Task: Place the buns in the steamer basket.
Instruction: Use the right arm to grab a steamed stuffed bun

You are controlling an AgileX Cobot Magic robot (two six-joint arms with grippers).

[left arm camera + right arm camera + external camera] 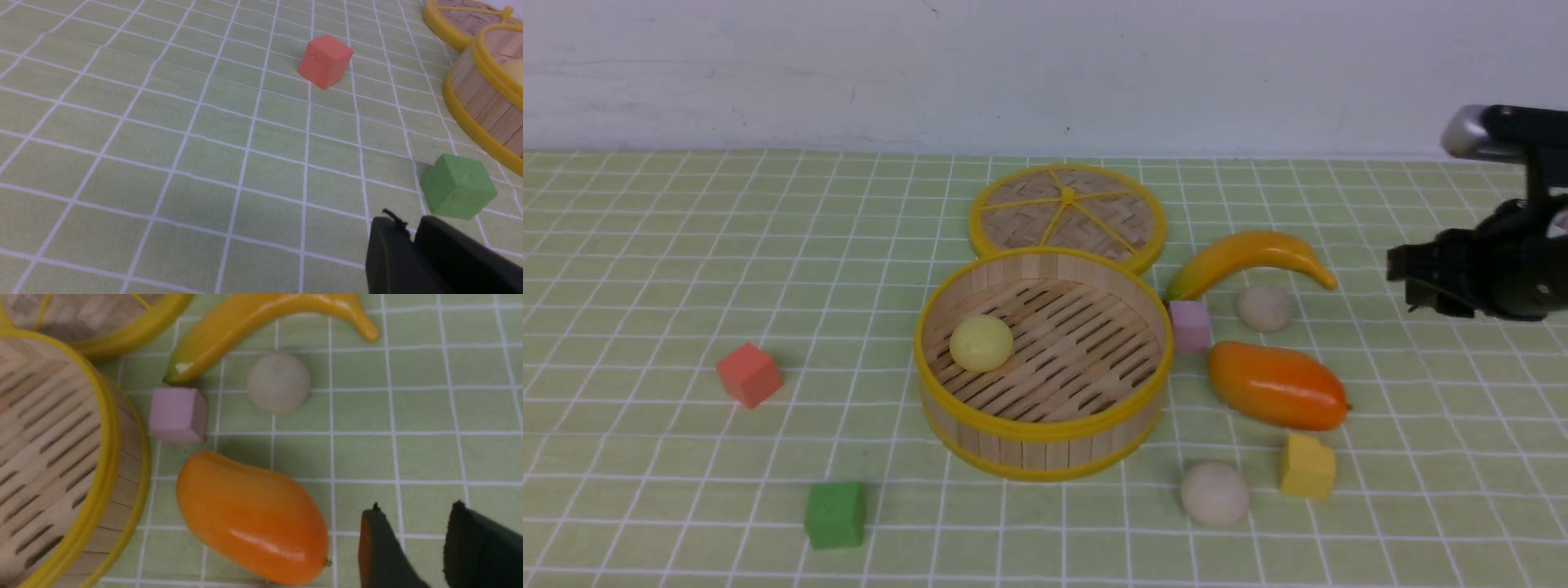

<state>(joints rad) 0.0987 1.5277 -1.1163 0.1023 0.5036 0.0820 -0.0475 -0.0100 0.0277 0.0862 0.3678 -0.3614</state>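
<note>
The steamer basket [1129, 320] [104, 428] [482, 102] stands mid-table with a glossy pale yellow bun [982, 343] on its slatted floor. One off-white bun [1264, 308] [278, 381] lies on the cloth below the banana. A second off-white bun [1214, 492] lies near the front, beside the yellow cube. My right gripper [1405, 286] [416, 506] hovers at the right, open and empty, right of the mango. My left gripper [410, 222] is outside the front view; its jaws stand a narrow slit apart with nothing between them, near the green cube.
The woven lid [1068, 214] lies behind the basket. A banana [1250, 257], a pink cube [1190, 325], an orange mango [1276, 385] and a yellow cube [1307, 466] crowd the basket's right side. On its left lie a red cube [749, 374] and a green cube [835, 514].
</note>
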